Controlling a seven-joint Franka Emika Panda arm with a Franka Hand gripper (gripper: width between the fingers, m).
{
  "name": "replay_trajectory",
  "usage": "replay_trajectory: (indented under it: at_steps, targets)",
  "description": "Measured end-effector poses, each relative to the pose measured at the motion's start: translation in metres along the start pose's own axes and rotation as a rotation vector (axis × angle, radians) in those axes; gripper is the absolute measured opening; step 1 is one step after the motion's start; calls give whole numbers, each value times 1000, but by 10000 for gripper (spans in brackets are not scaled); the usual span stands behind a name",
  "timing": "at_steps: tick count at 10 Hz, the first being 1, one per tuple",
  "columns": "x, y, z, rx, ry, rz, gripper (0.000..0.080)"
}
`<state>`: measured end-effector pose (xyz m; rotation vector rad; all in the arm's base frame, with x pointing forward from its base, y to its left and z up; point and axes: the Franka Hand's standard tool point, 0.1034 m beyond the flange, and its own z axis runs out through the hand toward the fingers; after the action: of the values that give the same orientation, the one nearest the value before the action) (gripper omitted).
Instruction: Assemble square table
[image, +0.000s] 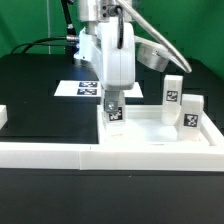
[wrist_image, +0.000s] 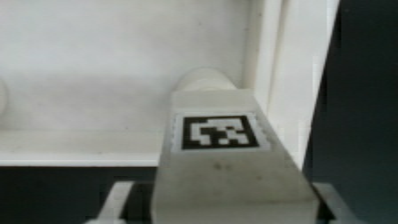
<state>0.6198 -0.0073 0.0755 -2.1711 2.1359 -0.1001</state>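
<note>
**Leg block gripped over the tabletop slab**

The gripper (image: 111, 103) hung low over the square slab (image: 150, 130), its jaws clenched on a leg block (image: 114, 111) whose black-and-white tag faced the exterior camera. The block's lower end sat at the slab's corner nearest the exterior view's left, though whether it actually touched the slab could not be told from that angle. In the wrist view the same leg block (wrist_image: 221, 150) filled the middle of the picture, tag toward the camera, with the fingers (wrist_image: 118, 200) showing beside it and the pale slab (wrist_image: 89, 90) spread behind.

The slab lay pushed up against the low white rail (image: 60, 152), which ran along its near edge and turned up along its side at the exterior view's right. Two more leg blocks stood upright on the far part of the slab, toward the exterior view's right: one (image: 172, 91) farther back, the other (image: 191, 113) just beside the rail's corner, both showing their tags. Behind the slab, on the dark table (image: 35, 85), lay the marker board (image: 80, 88), partly hidden by the arm.
</note>
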Motion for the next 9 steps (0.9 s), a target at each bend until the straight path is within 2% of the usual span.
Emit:
replay_trajectory:
  at_steps: [3, 5, 6, 7, 8, 9]
  targets:
    - [-5, 1, 1, -2, -12, 255, 290]
    - [-5, 1, 1, -1, -19, 255, 290]
    - [-5, 2, 2, -2, -19, 233, 374]
    - [-7, 2, 2, -2, -18, 216, 511]
    - [-13, 1, 1, -8, -14, 17, 511]
    - [-17, -1, 0, -9, -14, -128, 621]
